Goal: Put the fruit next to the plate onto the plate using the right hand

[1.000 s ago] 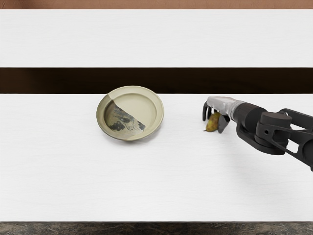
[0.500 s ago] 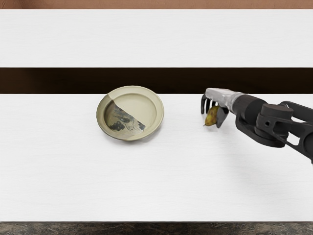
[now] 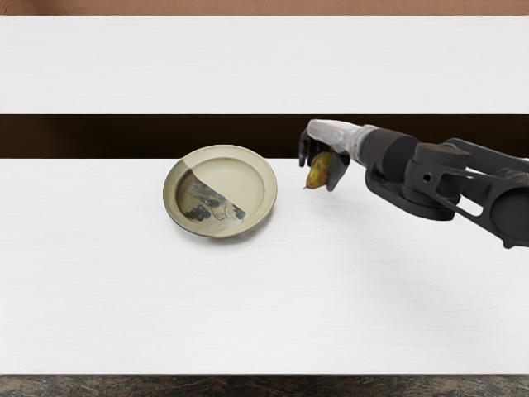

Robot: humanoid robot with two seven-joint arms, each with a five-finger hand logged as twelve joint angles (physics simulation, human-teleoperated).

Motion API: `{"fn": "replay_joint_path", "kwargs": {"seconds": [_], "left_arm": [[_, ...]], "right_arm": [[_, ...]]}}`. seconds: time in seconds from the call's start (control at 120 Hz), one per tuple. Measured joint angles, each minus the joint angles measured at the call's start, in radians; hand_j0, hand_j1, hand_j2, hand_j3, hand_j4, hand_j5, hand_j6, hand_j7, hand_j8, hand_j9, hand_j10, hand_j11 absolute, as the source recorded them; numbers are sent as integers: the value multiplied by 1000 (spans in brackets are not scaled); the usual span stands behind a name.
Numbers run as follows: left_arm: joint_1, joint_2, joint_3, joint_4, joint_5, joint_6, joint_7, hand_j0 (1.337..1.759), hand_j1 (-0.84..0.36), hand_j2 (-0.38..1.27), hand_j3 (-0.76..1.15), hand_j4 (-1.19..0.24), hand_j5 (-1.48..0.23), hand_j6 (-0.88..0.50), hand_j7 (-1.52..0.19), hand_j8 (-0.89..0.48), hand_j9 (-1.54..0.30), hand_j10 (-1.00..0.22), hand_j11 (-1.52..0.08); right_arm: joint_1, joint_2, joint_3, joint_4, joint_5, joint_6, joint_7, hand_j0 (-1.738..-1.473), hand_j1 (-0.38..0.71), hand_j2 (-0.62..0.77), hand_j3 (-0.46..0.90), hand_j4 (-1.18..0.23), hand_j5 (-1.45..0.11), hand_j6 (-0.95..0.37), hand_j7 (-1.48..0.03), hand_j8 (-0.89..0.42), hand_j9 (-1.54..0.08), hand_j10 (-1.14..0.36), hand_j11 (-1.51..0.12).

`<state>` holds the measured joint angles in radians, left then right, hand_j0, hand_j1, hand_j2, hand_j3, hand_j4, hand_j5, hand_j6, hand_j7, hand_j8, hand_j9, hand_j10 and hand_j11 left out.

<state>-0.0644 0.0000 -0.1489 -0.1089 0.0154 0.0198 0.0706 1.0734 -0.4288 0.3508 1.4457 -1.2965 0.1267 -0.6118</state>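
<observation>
A yellow-brown pear-like fruit (image 3: 317, 170) hangs above the white table, gripped in my right hand (image 3: 321, 160), whose dark fingers curl around it. The right arm reaches in from the picture's right edge. The beige plate (image 3: 252, 175), with a dark painted pattern in its lower left half, lies on the table to the left of the hand, a short gap away from the fruit. Nothing lies on the plate. The left arm does not show.
The white table (image 3: 264, 298) stretches to the front edge. Behind it runs a dark gap (image 3: 124, 136), then a second white surface (image 3: 264, 66) at the back.
My right hand has lifted the fruit off the table and carried it up and to the left, closer to the plate's right rim.
</observation>
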Motion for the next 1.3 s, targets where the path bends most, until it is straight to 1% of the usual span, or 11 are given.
{"fn": "replay_joint_path", "kwargs": {"seconds": [0.25, 0.475, 0.767, 1.133, 1.3], "left_arm": [[0, 0, 0, 0, 0, 0, 0, 1658, 325, 4, 0, -21, -26, -21, -26, -21, -26, -21, -26], [0, 0, 0, 0, 0, 0, 0, 1658, 325, 4, 0, -21, -26, -21, -26, -21, -26, -21, -26], [0, 0, 0, 0, 0, 0, 0, 1658, 325, 4, 0, -21, -26, -21, -26, -21, -26, -21, -26], [0, 0, 0, 0, 0, 0, 0, 1658, 325, 4, 0, -21, -26, -21, -26, -21, -26, -21, -26], [0, 0, 0, 0, 0, 0, 0, 1658, 325, 4, 0, -21, -26, -21, -26, -21, -26, -21, -26]], "right_arm": [[26, 77, 21, -4, 8, -3, 0, -1653, 178, 234, 1, -717, -995, -603, -957, -477, -982, -610, -989], [34, 149, 39, -36, 7, -6, 0, -1653, 175, 231, 0, -729, -1007, -607, -971, -483, -996, -610, -1002], [38, 248, 41, -137, 4, -6, 0, -1651, 155, 207, 0, -749, -1020, -612, -992, -488, -1014, -616, -1021], [50, 395, 25, -319, -5, -6, 0, -1650, 147, 196, 0, -750, -1018, -616, -991, -493, -1013, -621, -1020], [69, 422, 17, -382, -8, -6, 0, -1650, 148, 197, 0, -750, -1019, -616, -992, -492, -1014, -620, -1020]]}}
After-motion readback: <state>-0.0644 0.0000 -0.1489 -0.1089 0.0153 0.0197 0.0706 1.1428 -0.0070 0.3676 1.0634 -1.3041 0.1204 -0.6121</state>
